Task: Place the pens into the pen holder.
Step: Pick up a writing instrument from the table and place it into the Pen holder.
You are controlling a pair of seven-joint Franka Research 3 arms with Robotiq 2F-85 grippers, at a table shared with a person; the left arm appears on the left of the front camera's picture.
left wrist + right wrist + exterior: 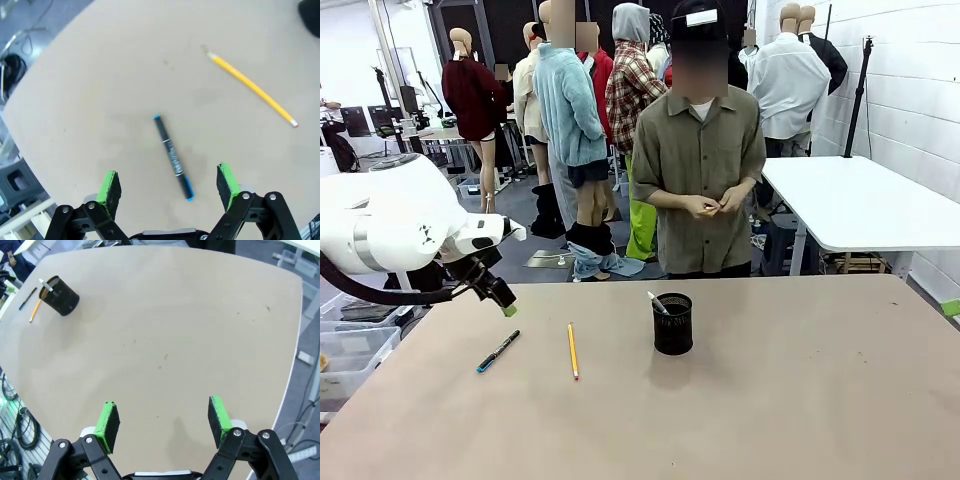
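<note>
Left gripper hangs wide open and empty over the dark pen, which lies well left of the holder. Between pen and holder lies the pencil. A white pen stands inside the holder. The right gripper, open and empty, hovers far from the holder.

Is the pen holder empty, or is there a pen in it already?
Not empty: a pale pen sticks out of the pen holder, leaning on its rim.
</note>
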